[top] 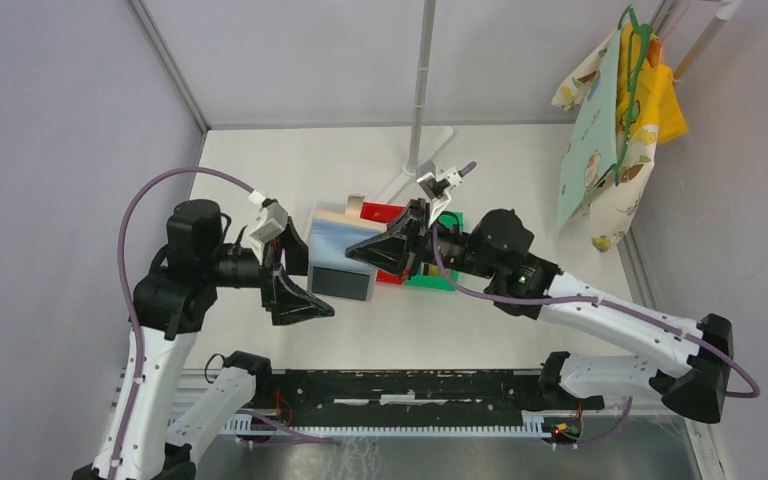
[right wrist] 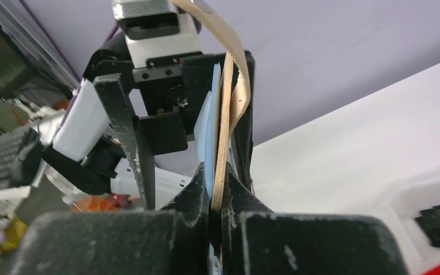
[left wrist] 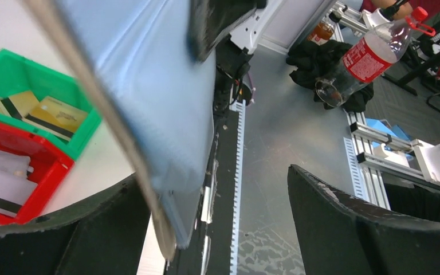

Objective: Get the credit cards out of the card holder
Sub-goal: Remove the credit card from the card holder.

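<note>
White table (top: 530, 180) beneath: our right gripper (top: 388, 250) alone pinches the card holder (top: 342, 262) mid-frame, left gripper (top: 295, 272) splayed open; we risk dropping it.

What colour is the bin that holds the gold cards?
The bin is green; the left wrist view shows it best.

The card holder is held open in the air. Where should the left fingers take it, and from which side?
The card holder's free left edge, from the left: the right fingers pinch its right edge, and its thin panel lies between the open left fingers.
</note>
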Controlling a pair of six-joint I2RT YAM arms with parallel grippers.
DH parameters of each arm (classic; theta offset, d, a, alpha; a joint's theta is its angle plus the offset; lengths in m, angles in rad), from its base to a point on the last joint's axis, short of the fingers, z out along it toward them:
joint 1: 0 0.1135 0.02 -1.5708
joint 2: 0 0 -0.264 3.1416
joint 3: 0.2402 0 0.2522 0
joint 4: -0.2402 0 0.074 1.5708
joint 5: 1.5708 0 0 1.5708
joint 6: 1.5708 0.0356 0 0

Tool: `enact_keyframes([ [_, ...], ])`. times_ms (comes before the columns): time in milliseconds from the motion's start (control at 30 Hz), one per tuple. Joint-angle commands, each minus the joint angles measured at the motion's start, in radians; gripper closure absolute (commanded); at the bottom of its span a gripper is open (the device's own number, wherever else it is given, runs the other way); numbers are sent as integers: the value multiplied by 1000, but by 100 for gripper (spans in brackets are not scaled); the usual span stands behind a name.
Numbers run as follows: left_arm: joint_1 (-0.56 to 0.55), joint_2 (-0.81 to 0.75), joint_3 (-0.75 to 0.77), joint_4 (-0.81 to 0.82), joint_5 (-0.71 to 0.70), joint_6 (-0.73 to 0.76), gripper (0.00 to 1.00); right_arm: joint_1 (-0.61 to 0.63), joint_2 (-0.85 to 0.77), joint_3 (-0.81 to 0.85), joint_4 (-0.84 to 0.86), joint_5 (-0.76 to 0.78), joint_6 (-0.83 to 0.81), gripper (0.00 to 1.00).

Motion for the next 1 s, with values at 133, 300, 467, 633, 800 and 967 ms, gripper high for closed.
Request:
enact_keyframes([
  [133, -3, 11, -18, 281, 46, -298, 33, 19, 6, -206, 626, 195, 355, 100],
  [300, -3, 23, -9, 238, -14, -273, 81, 28, -21, -252, 636, 222, 320, 96],
  [467, -2, 83, 48, 103, 12, -170, 97, 28, -29, -144, 345, 95, 103, 47],
  [633, -2, 160, 135, -115, 26, 19, 98, 27, 23, 64, -70, 10, -119, 28],
  [800, -3, 223, 214, -325, 27, 228, 98, 26, 59, 205, -328, -23, -306, 35],
  [967, -4, 281, 280, -508, -12, 389, 98, 24, 120, 346, -541, -22, -431, 53],
])
